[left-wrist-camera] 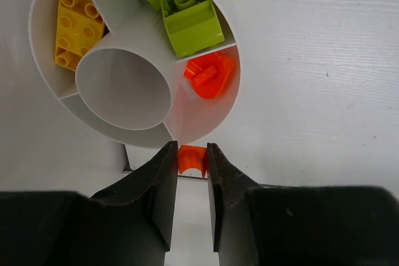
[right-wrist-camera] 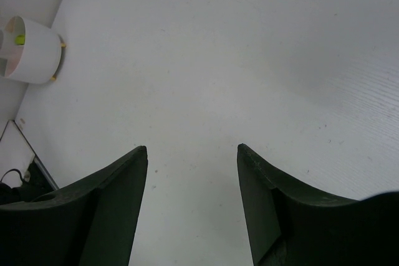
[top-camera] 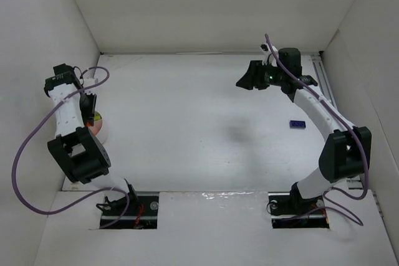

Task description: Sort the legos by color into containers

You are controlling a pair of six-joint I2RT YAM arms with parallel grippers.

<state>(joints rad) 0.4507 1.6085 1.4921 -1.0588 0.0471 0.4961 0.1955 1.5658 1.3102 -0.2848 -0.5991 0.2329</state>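
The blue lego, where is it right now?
In the top view, the blue lego lies alone on the right side of the table, close beside the right arm.

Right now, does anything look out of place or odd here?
One blue brick lies alone on the floor beside the right arm, away from the divided container where other bricks sit sorted. The left jaws hold an orange brick. Nothing else stands out.

Left gripper [left-wrist-camera: 192, 148] pinching small orange plastic brick [left-wrist-camera: 191, 159], beside round white divided container [left-wrist-camera: 124, 85], yellow bricks [left-wrist-camera: 75, 26], green bricks [left-wrist-camera: 187, 20], orange pieces [left-wrist-camera: 209, 76] in separate compartments
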